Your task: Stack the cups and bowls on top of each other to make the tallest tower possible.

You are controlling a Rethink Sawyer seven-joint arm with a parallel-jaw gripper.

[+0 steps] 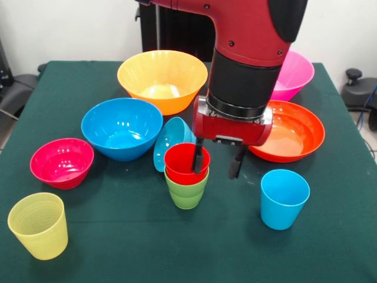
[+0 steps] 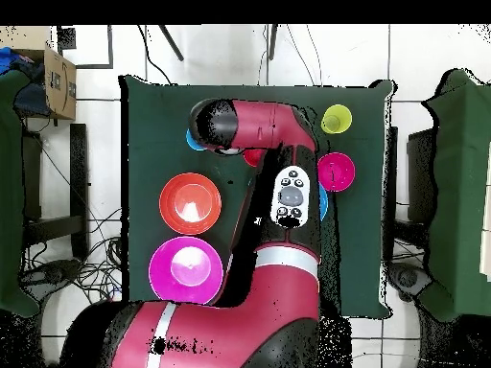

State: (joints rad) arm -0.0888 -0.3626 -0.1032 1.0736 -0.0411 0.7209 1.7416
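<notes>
Front view shows the tower barely begun: a red cup (image 1: 187,159) sits nested in the green cup (image 1: 186,191) at mid-counter (image 1: 235,253), only two pieces high. The tool (image 1: 217,164) is spread, one finger in front of and above the red cup and the other outside its rim, not visibly pinching it. Everything else waits loose around that stack: the small light blue bowl (image 1: 169,141) tipped on edge just behind it, the blue bowl (image 1: 122,127), magenta bowl (image 1: 61,161), yellow cup (image 1: 38,225), blue cup (image 1: 284,197), red-orange bowl (image 1: 290,131), orange bowl (image 1: 162,79) and pink bowl (image 1: 293,75). So most stacking remains, I judge. No readable writing or brand shows anywhere.
</notes>
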